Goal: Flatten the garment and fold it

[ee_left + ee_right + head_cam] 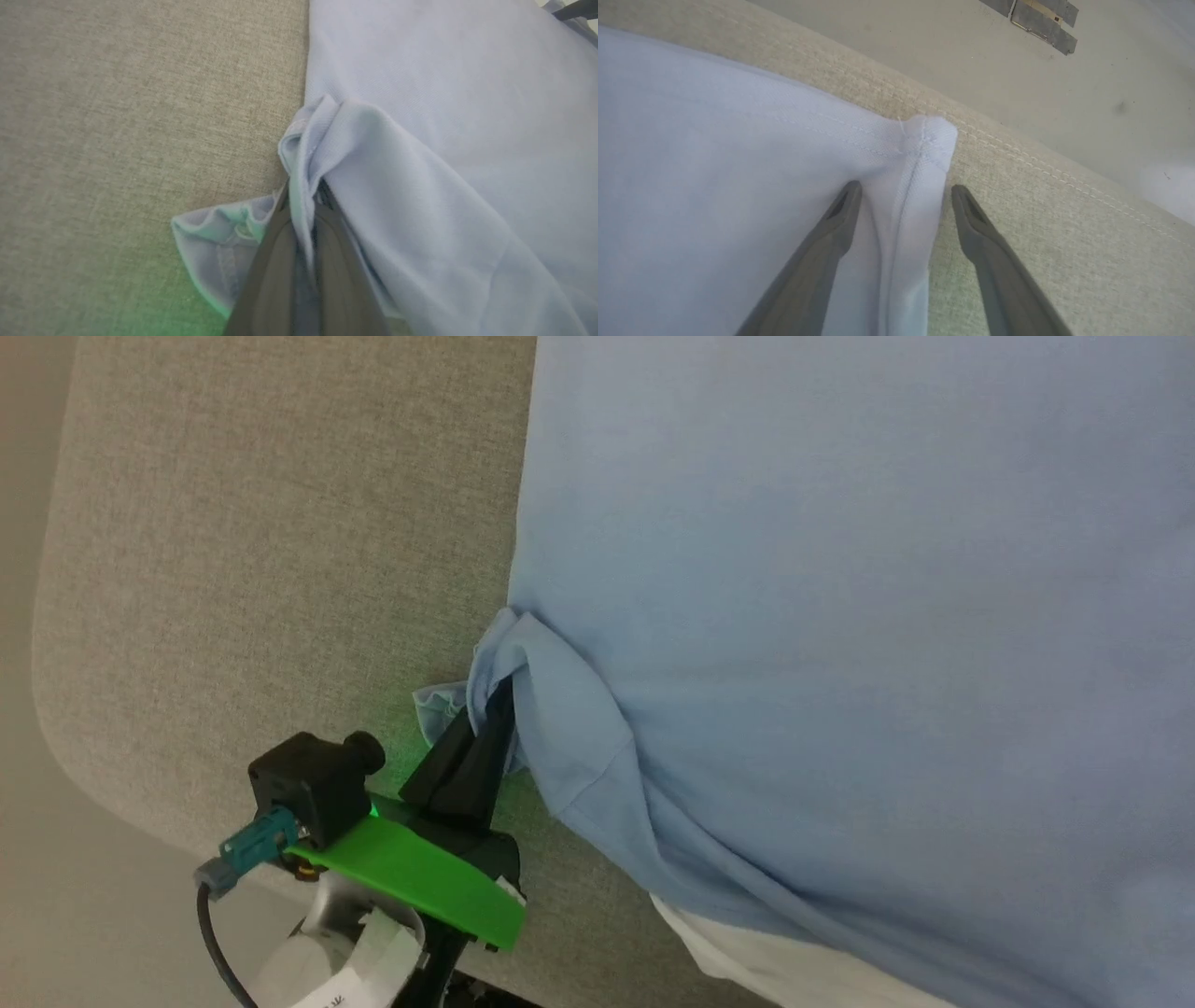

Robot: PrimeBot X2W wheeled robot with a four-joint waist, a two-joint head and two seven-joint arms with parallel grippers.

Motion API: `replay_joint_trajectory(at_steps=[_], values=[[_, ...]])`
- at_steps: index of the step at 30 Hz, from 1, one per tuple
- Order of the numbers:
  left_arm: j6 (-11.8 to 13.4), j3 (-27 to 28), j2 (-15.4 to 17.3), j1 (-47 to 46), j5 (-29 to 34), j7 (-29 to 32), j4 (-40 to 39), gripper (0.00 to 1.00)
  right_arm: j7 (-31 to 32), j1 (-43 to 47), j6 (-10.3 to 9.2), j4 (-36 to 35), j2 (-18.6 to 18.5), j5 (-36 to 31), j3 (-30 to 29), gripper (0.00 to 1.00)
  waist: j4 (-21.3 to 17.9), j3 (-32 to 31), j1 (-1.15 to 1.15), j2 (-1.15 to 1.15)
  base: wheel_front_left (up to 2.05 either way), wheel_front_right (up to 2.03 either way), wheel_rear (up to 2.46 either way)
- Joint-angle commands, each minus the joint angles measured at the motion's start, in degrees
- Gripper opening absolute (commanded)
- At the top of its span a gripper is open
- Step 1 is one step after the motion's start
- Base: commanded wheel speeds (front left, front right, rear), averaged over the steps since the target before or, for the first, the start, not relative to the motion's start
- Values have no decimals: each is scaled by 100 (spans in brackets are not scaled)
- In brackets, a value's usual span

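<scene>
In the head view, the garment (pixel 840 616), a light blue short-sleeved shirt of soft knit cloth, lies spread over the right of the picture from 12 round to 5 o'clock. It rests on a beige woven padded surface (pixel 280 569). Its broad panel lies nearly smooth. At its edge toward 7 o'clock a part is gathered into a crumpled ridge. The left gripper (pixel 495 728), two long dark fingers on a green mount, is clenched on that ridge. At 6 o'clock a white strip (pixel 747 961) shows under the blue; I cannot tell what it is.

In the left wrist view, the dark fingers rise from 6 o'clock, pressed together with a fold of blue cloth pinched between them. A small hemmed flap (pixel 215 242) droops onto the surface toward 8 o'clock. It looks like part of the bottom hem.

In the right wrist view, the right gripper (pixel 906 189) stands spread wide and grasps nothing. Its fingers straddle a stitched corner of the shirt at 12 o'clock of its tips, near the surface's seamed edge. A pale floor (pixel 1064 93) lies beyond.

The cloth looks light, limp and not slippery, so it will likely sag and wrinkle wherever it is not held. Doubled hems and seamed corners should give the firmest hold.
</scene>
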Motion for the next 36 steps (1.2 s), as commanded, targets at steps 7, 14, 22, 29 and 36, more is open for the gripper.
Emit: replay_joint_trajectory(at_steps=[7, 14, 22, 29, 36], values=[[-35, -54, -8, -121, 68, 58, 202, 0, 837, 425, -5, -201, -29, 288, 3, 0, 39, 172, 0, 0, 0, 0, 0], [-61, -53, 17, -223, 71, 50, 288, 0, 594, 417, -5, -557, -88, 177, -114, 0, -112, -5, 0, 0, 0, 0, 0], [-144, 42, 180, -394, 16, 138, 641, 0, -51, 383, -5, -515, 25, 373, -130, 0, -606, -794, 0, 0, 0, 0, 0], [-119, 152, 341, -340, -112, 324, 949, 0, -301, 968, -5, -390, 60, 806, -61, 0, -1296, -1718, 0, 0, 0, 0, 0], [-27, 281, 484, -113, -257, 464, 1060, 0, -509, 2079, -5, -680, -70, 1379, 82, 0, -1959, -2493, 0, 0, 0, 0, 0]])
